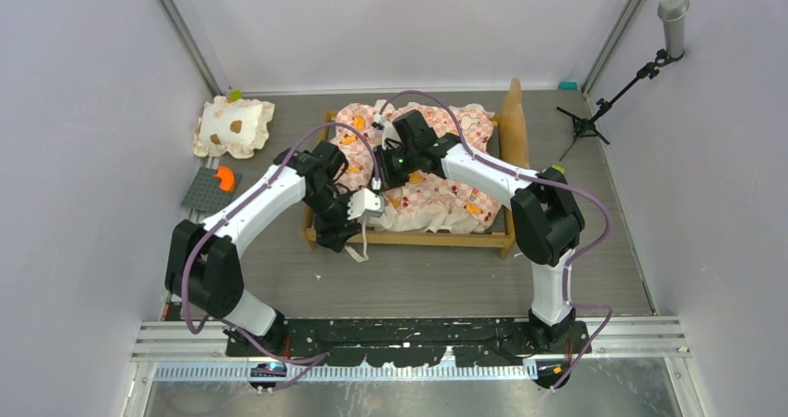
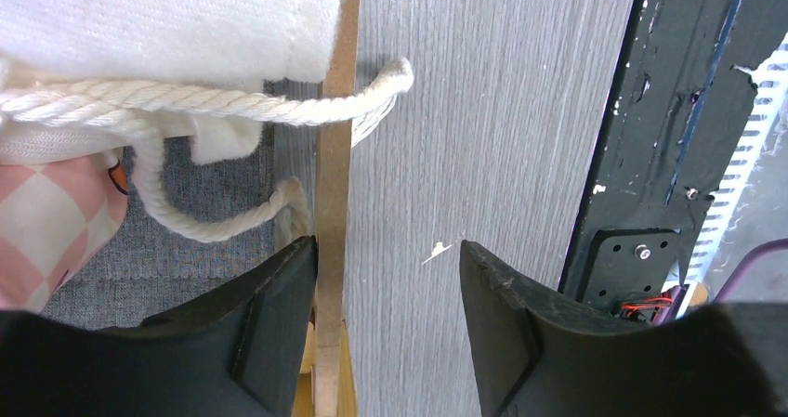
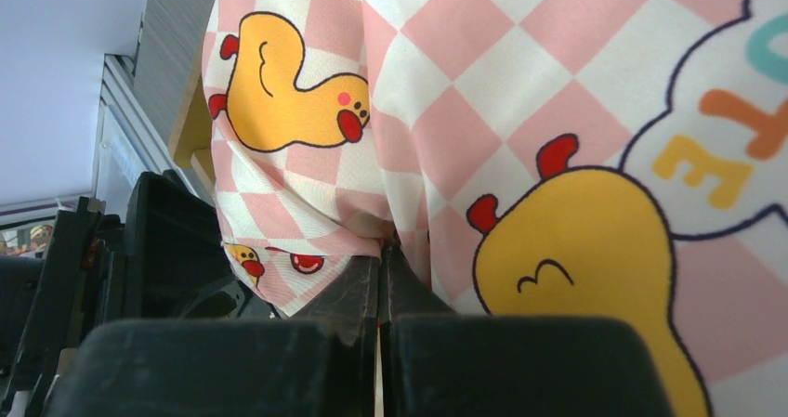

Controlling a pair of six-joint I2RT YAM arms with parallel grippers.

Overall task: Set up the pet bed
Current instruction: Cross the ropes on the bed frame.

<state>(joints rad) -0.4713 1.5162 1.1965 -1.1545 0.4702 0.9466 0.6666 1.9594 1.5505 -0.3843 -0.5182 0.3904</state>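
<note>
Small light-wood pet bed (image 1: 446,239) with rumpled pink checkered mattress, at centre of grey wood-grain counter (image 1: 390,287). Right jaws pressed together, pinching a fold of the mattress fabric. Left jaws spread, over the near wooden rail, beside a white twisted cord (image 2: 186,101). Cream ruffled pillow with brown spots (image 1: 234,124) at far left, apart from the bed.

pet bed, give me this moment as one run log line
left gripper: open over bed frame rail | right gripper: shut on mattress | pillow: off to the side
</note>
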